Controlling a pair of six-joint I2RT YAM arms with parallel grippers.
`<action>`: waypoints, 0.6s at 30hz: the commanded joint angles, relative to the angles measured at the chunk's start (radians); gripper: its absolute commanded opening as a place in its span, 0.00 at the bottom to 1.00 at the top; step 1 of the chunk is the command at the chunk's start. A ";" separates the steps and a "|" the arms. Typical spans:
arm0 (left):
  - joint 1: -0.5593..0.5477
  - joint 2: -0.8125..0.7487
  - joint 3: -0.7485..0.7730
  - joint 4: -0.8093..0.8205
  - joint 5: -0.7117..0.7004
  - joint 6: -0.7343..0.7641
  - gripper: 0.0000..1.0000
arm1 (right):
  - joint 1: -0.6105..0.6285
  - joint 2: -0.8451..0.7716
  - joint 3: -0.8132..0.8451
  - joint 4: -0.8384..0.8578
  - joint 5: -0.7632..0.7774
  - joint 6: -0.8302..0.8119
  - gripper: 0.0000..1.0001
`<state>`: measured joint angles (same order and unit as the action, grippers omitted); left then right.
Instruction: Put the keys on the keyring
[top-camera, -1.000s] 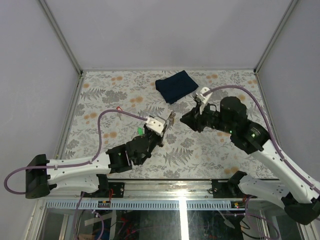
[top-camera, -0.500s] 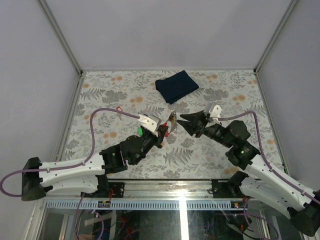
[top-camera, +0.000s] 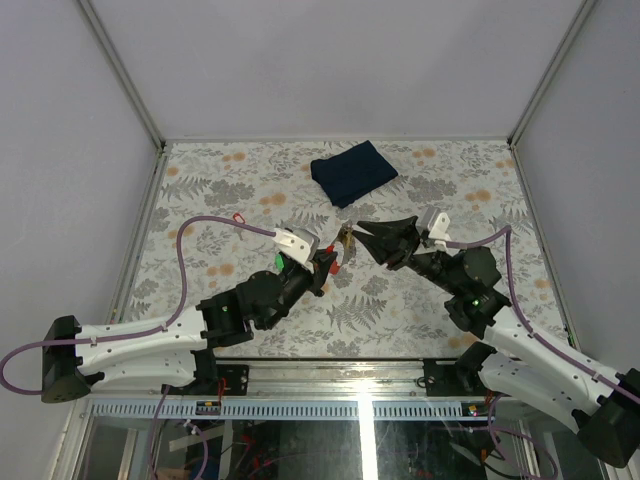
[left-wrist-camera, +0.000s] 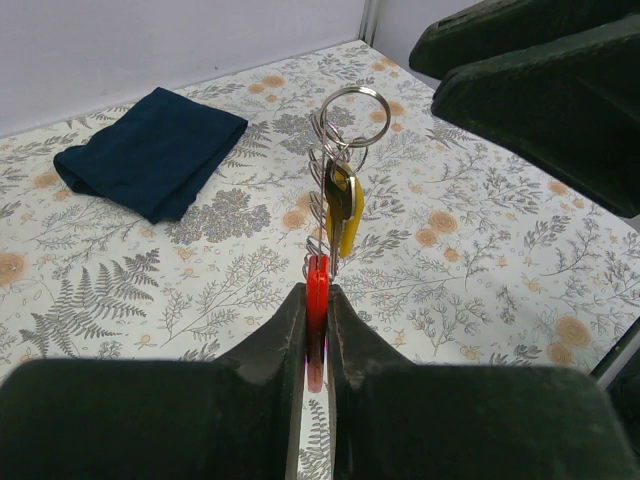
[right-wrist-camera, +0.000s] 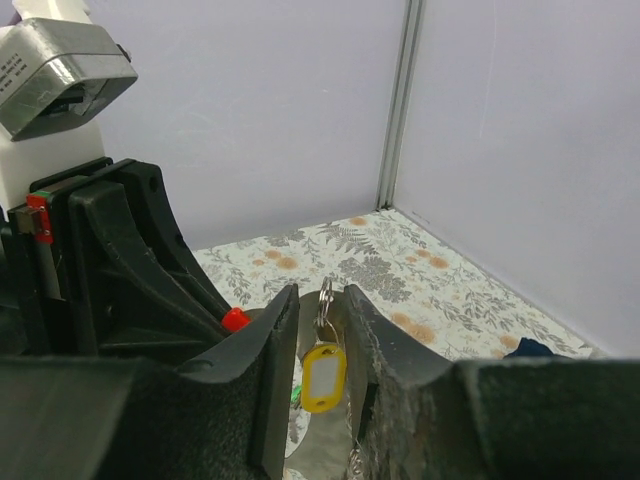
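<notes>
Keyring (left-wrist-camera: 356, 103) held clear of the table (left-wrist-camera: 480, 260). Your left end effector (left-wrist-camera: 316, 300) is pressed together on the red tag (left-wrist-camera: 316, 280), so the ring stands upright above its fingers with the loop uppermost. Judged reason: pinching the tag edge-on leaves the wire loop free for the other arm to work.

Yellow-headed key (left-wrist-camera: 346, 215) hangs on the ring just below the loop. A darker piece lies against it (cannot tell whether that is the green key).

Your right end effector (right-wrist-camera: 320, 320) is spread. In its own wrist view the ring and yellow head sit between its fingers, and I can confirm no contact.

Folded dark blue cloth (top-camera: 352, 172) lies well apart, at the far side.

Writing: the print on the white camera housing (right-wrist-camera: 60, 60) is too small to read. The pale insert on the yellow head shows nothing legible.
</notes>
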<state>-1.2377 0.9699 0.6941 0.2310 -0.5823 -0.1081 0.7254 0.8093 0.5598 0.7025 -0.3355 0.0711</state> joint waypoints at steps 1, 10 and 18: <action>0.004 -0.017 0.028 0.069 0.004 -0.017 0.00 | -0.006 0.017 0.002 0.094 -0.025 -0.011 0.31; 0.004 -0.016 0.028 0.072 0.003 -0.018 0.00 | -0.005 0.048 -0.001 0.100 -0.066 -0.020 0.31; 0.004 -0.013 0.028 0.079 0.007 -0.018 0.00 | -0.005 0.058 -0.006 0.086 -0.047 -0.034 0.29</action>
<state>-1.2377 0.9695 0.6941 0.2317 -0.5823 -0.1123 0.7254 0.8608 0.5537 0.7250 -0.3851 0.0589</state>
